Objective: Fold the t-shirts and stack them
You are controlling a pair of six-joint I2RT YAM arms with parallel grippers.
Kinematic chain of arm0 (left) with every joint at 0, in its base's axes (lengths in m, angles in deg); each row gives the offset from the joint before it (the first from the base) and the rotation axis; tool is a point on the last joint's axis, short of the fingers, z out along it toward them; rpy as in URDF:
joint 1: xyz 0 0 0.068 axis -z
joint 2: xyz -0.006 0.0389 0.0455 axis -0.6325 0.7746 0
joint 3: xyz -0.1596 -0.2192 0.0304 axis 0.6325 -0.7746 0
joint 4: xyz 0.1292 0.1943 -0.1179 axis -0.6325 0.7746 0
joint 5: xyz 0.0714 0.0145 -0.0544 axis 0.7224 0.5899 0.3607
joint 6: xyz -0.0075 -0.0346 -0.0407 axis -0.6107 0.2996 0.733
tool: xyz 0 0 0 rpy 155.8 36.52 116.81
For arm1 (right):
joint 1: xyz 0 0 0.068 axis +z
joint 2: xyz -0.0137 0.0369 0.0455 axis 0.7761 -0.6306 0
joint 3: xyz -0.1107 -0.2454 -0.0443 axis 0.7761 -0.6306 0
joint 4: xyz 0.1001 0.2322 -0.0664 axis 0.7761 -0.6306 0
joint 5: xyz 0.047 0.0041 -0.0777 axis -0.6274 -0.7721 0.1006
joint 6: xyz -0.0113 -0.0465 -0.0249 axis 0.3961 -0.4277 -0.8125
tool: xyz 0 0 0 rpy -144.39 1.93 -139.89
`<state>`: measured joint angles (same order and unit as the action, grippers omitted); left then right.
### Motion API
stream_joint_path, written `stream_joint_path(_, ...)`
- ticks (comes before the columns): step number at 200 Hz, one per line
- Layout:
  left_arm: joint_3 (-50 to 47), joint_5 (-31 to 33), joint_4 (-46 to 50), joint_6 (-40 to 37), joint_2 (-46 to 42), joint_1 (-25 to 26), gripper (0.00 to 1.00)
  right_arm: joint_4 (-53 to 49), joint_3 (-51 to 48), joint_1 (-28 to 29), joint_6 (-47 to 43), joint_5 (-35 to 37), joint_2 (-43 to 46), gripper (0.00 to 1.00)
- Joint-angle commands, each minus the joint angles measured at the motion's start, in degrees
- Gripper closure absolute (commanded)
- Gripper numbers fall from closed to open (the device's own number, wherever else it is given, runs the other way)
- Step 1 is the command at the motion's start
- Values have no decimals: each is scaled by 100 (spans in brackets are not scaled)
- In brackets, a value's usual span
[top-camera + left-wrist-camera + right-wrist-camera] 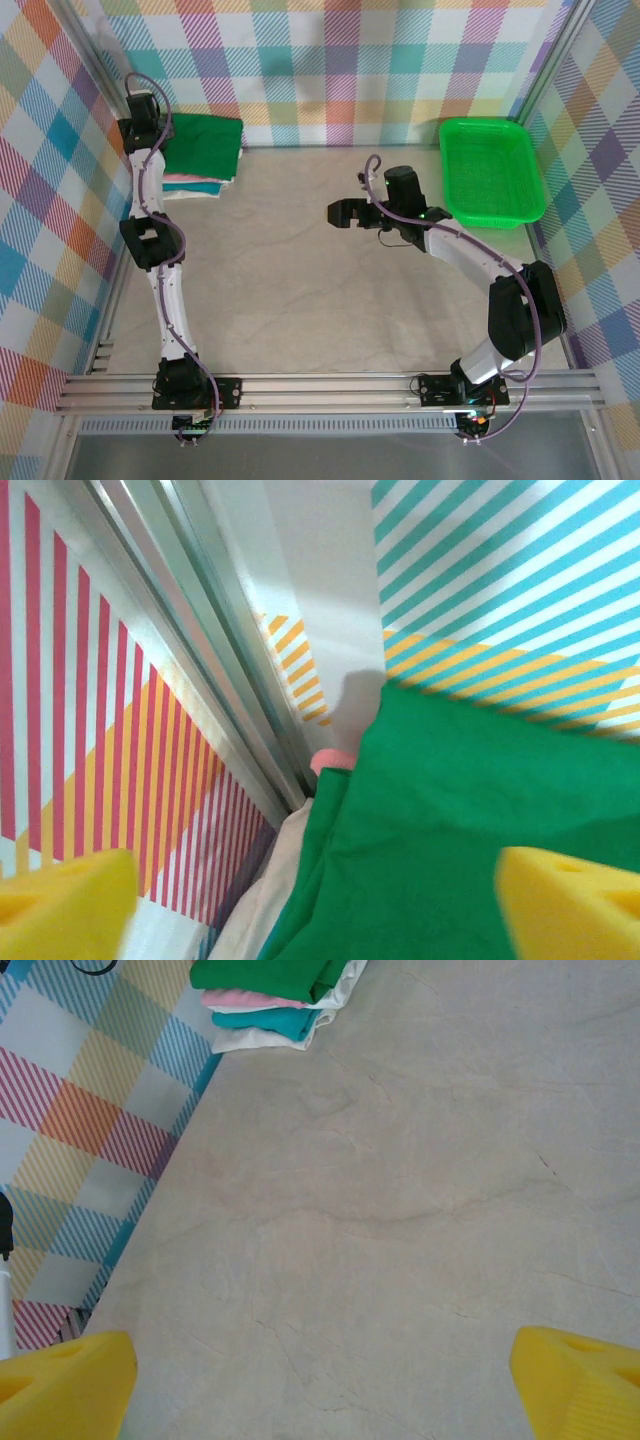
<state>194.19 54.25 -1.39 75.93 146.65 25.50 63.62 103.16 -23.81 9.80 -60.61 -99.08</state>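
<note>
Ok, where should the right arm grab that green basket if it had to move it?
Probably the green basket by the long rim facing the right gripper, coming down from above: it sits upright and open, so one finger can go inside the thin wall and one outside.

We saw a bright green plastic basket [492, 172] at the far right of the beige table [300, 290], close beside the plaid wall [330, 60]. Aluminium rails [330, 388] ran along the table's near edge.
</note>
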Motion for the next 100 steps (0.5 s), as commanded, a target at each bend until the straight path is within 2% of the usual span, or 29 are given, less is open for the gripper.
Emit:
stream_joint_path(1, 200, -67, 67, 144, -591, 84, 0, -69, 251, 42, -176, 7, 4, 4)
stream_joint_path(22, 157, 80, 361, 167, -1058, 378, 0, -90, 302, 41, -333, 427, 93, 3)
stream_joint_path(33, 107, -65, 683, 320, -1358, 521, 0, 38, 227, 42, -417, 755, 205, 2)
stream_joint_path(51, -638, -189, 799, 569, -2114, 786, 0, 370, 0, 42, -690, 1382, 479, 1)
stream_joint_path(64, -1852, -305, 382, 670, -2957, 1000, 0, 576, -176, 42, -976, 1831, 724, 1)
stream_joint_path(71, -2818, -305, -18, 744, -3569, 1127, 0, 635, -264, 41, -1129, 2171, 889, 0)
stream_joint_path(100, -6688, -284, -2246, 1051, -6007, 1740, 0, 1317, -937, -22, -1954, 3320, 1533, 0)
